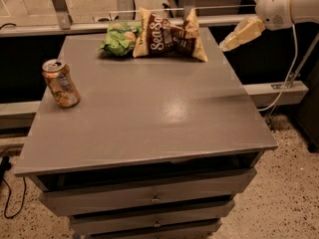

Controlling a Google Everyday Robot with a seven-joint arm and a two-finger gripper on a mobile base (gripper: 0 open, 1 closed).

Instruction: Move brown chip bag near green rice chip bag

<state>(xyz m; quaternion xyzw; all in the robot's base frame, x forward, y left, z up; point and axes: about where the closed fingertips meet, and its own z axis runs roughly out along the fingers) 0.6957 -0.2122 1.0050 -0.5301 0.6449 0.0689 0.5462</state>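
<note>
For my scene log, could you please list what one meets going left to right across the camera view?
Drink can → green rice chip bag → brown chip bag → tool, beyond the table's right edge.

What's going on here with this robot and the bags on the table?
The brown bag lies at the far edge of the table, right against the green bag. The robot's end effector hangs beyond the table's right edge, apart from both bags. A can stands near the left edge. From how the bags lie, the move looks done.
</note>
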